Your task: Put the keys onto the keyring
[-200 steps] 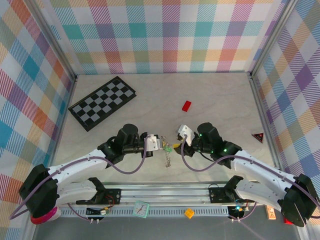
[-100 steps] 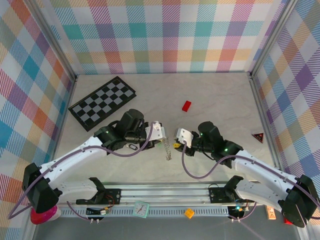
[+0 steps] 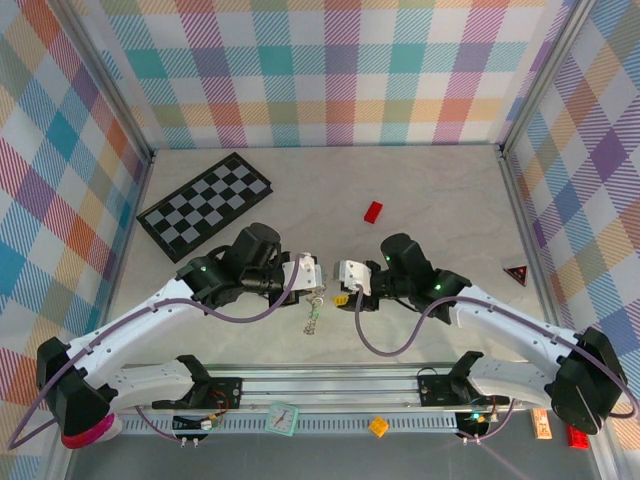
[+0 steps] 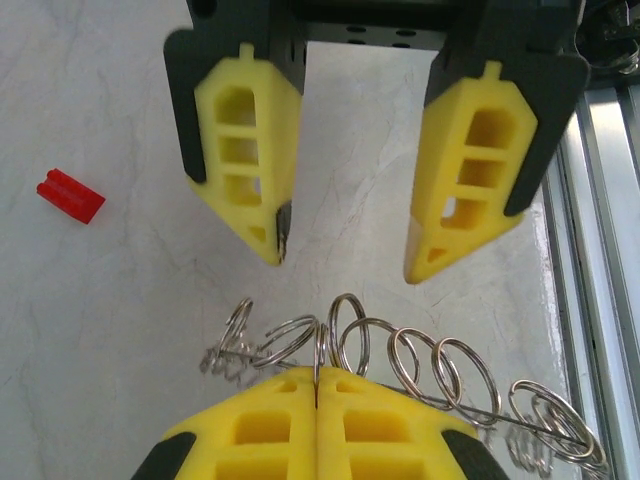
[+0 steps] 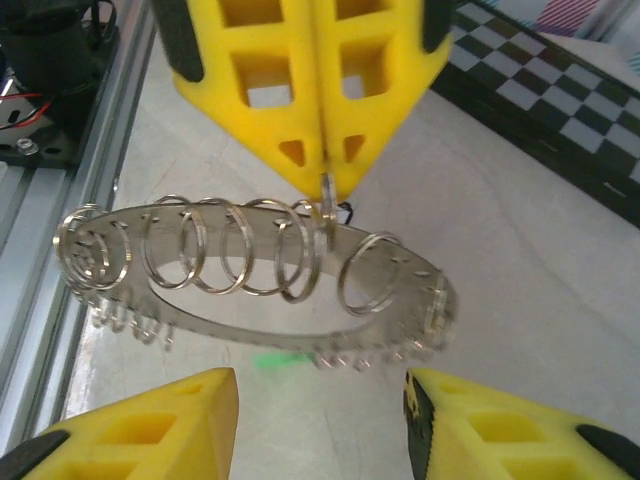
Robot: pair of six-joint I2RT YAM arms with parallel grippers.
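Observation:
The keyring [image 5: 250,262], a silvery loop strung with small split rings, hangs off the table with my left gripper [image 4: 318,385] shut on one of its rings. From above, the left gripper [image 3: 316,290] holds the keyring [image 3: 315,315] dangling toward the near edge. My right gripper [image 5: 320,380] is open, its yellow fingers [image 5: 150,430] spread just in front of the loop and facing the left one. Its fingers [image 4: 245,150] also appear beyond the keyring [image 4: 400,360] in the left wrist view. A blurred pale green patch, likely a key head [image 5: 275,358], lies below the loop. The other key is hidden.
A small red block [image 3: 373,211] lies mid-table behind the grippers. A black-and-grey chequerboard [image 3: 205,205] sits at the back left. A red triangular piece [image 3: 517,273] rests by the right wall. The metal rail [image 3: 330,385] runs along the near edge.
My left gripper has risen a little with the keyring still in it. The right gripper has moved left to face it and its jaws have spread wider than half a second ago.

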